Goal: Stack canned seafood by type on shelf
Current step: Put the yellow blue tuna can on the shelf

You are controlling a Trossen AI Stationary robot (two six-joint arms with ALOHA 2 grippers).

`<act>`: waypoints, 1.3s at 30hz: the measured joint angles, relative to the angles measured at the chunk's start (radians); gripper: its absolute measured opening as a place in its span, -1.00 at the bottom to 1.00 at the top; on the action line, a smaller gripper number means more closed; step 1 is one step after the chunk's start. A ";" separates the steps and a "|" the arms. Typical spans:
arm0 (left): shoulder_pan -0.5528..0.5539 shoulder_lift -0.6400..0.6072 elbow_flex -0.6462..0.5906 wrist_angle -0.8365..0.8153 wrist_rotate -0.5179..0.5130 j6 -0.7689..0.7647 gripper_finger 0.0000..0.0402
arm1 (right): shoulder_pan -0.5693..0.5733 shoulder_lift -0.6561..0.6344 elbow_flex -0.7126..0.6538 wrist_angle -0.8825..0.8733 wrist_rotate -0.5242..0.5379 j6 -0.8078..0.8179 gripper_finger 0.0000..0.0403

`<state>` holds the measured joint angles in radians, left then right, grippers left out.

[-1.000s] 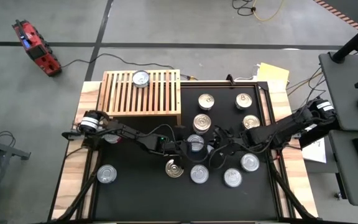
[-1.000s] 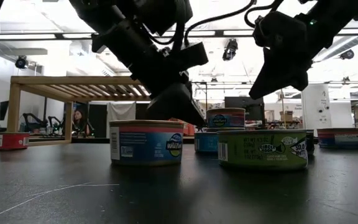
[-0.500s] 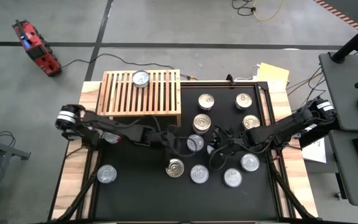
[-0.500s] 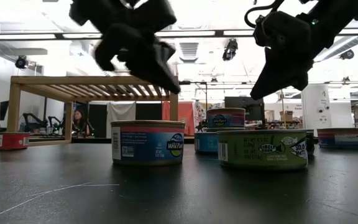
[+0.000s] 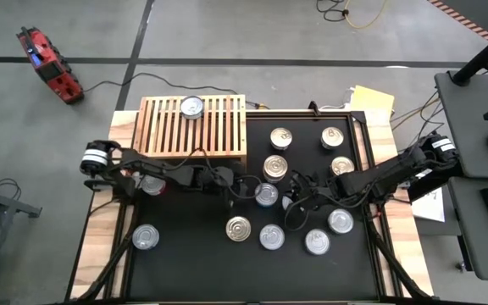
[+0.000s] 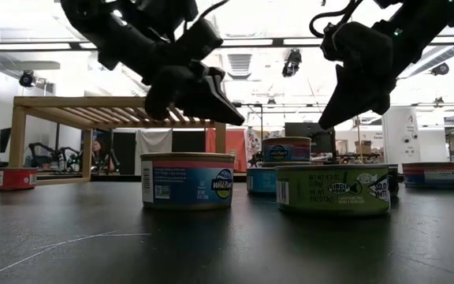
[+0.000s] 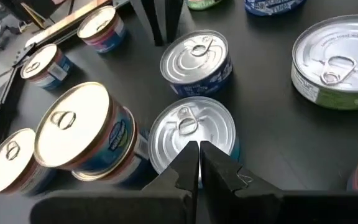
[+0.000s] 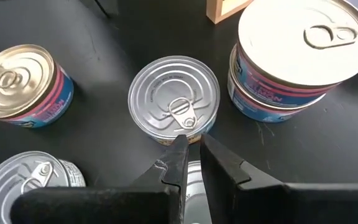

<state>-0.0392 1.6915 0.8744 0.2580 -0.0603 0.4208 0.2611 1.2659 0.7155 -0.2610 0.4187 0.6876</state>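
Both grippers hovering empty over the tins, left clenched, right slightly open

Left gripper [image 5: 246, 185] is hanging just beside a round silver-lidded, blue-labelled tin [image 5: 266, 195]; right gripper [image 5: 297, 197] is hovering on its other side.

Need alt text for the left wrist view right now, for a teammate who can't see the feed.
The left end effector, shut and empty, hovers over a silver-lidded can on the black table. Nearby are a two-can stack with a gold lid, a blue-labelled can and a green-labelled can; more cans sit at the edges.
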 joint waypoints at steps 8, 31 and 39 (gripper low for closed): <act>0.004 0.079 0.049 0.007 -0.007 -0.041 -1.00 | 0.000 0.000 0.000 0.003 0.000 -0.001 -0.83; 0.005 0.103 0.048 -0.019 -0.043 0.410 -1.00 | 0.000 0.000 -0.003 0.004 0.001 -0.011 -0.83; 0.022 0.145 0.047 0.002 -0.024 0.458 -1.00 | 0.000 0.000 -0.003 0.004 0.001 -0.018 -0.83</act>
<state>-0.0172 1.8362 0.9218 0.2604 -0.0842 0.8790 0.2611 1.2659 0.7124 -0.2565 0.4198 0.6701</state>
